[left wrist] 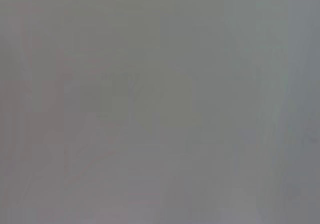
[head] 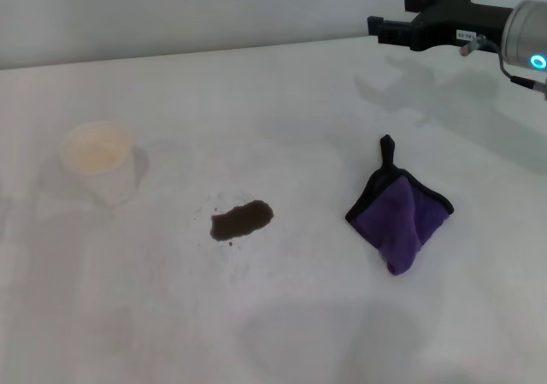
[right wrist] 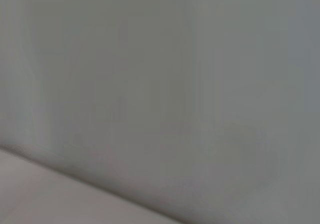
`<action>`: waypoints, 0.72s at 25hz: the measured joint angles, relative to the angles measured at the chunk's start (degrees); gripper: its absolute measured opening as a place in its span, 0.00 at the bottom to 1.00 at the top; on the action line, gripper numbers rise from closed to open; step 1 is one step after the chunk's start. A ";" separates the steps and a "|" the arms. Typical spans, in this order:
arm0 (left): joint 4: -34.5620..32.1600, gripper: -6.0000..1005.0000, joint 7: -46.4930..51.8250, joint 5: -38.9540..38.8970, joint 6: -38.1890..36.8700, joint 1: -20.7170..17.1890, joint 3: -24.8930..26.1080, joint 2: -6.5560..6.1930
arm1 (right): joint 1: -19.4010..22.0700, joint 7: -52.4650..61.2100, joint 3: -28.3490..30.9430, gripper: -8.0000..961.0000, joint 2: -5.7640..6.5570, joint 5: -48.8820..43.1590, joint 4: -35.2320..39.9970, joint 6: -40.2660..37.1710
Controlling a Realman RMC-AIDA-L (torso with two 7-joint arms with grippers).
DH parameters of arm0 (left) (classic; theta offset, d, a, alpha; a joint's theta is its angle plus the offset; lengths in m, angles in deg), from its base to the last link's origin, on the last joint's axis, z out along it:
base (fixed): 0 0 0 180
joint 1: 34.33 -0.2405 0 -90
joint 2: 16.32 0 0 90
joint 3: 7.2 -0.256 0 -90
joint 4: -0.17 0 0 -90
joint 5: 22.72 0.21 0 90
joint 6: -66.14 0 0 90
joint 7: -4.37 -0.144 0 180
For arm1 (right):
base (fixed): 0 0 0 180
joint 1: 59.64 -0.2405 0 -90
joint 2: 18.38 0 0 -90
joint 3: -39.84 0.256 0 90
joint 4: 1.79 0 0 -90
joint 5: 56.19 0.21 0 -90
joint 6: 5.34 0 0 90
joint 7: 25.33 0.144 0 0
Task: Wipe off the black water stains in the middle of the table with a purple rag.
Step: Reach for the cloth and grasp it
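The black water stains (head: 242, 220) form a small dark oblong blotch with tiny specks in the middle of the white table (head: 282, 333). The purple rag (head: 398, 214), with black trim and a black loop tab, lies crumpled to the right of the stain. My right gripper (head: 376, 27) hangs in the air at the far right, well above and behind the rag, holding nothing. My left gripper is out of view. The left wrist view shows only a plain grey surface; the right one also shows a lighter surface in its lower-left corner.
A white paper cup (head: 99, 162) stands at the left of the table, left of the stain. The table's far edge runs along the top of the head view.
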 joint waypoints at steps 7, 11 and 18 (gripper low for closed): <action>-0.07 0.86 4.58 -2.93 4.10 1.57 0.10 0.00 | 2.61 37.81 -5.61 0.83 -0.38 -30.74 21.76 5.86; -0.05 0.86 4.77 -4.87 8.84 3.44 0.23 0.00 | 3.49 54.40 -12.37 0.83 -0.36 -43.86 32.64 11.70; 2.62 0.86 9.67 -5.49 15.21 6.84 -0.02 -0.40 | 3.20 70.67 -18.67 0.83 -0.48 -53.08 38.81 21.92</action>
